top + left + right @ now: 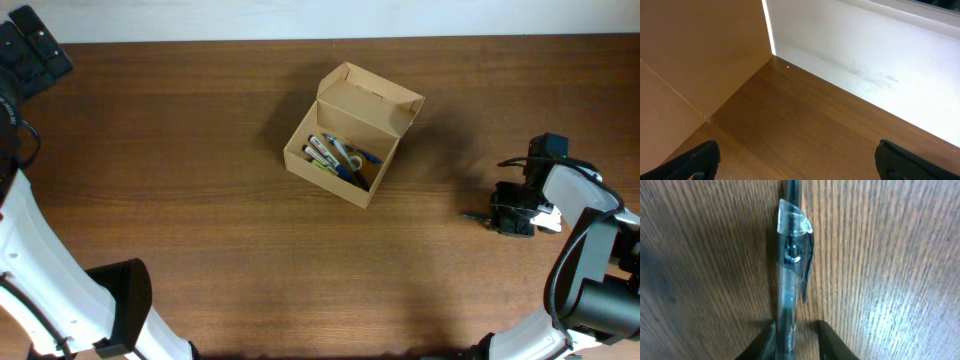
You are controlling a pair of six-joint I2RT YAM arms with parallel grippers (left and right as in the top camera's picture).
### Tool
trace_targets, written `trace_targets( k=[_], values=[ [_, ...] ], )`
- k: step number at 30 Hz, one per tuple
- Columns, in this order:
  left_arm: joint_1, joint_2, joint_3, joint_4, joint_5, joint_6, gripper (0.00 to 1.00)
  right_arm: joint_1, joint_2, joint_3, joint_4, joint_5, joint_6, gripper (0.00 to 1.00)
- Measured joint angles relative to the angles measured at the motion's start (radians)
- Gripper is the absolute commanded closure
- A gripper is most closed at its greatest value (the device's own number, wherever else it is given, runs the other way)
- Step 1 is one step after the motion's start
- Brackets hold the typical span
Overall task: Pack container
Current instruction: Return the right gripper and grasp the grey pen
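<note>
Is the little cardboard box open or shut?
Open. The container has its flap lid standing up at the back, and pens show inside.

One container [365,105], several pens [335,158]

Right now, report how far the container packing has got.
Done: the cardboard box stands open mid-table with several pens already inside. In hand: the right gripper straddles a clear-capped pen lying on the table at the right; whether it is clamped yet is unclear. Left: carry that pen to the box and shut the flap lid. The left gripper is open, away at the table's edge.
</note>
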Motion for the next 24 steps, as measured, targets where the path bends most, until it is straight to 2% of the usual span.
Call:
trace_targets(
  k=[2, 7, 10, 24],
  values=[
    [0.0, 0.0, 0.0, 0.0, 0.0, 0.0, 0.0, 0.0, 0.0, 0.0, 0.0, 0.007, -0.001, 0.75],
    [0.0, 0.0, 0.0, 0.0, 0.0, 0.0, 0.0, 0.0, 0.0, 0.0, 0.002, 0.027, -0.003, 0.9],
    [0.0, 0.0, 0.0, 0.0, 0.0, 0.0, 0.0, 0.0, 0.0, 0.0, 0.006, 0.035, -0.006, 0.96],
    [0.0, 0.0, 0.0, 0.0, 0.0, 0.0, 0.0, 0.0, 0.006, 0.044, 0.058, 0.027, -0.126, 0.96]
  ],
)
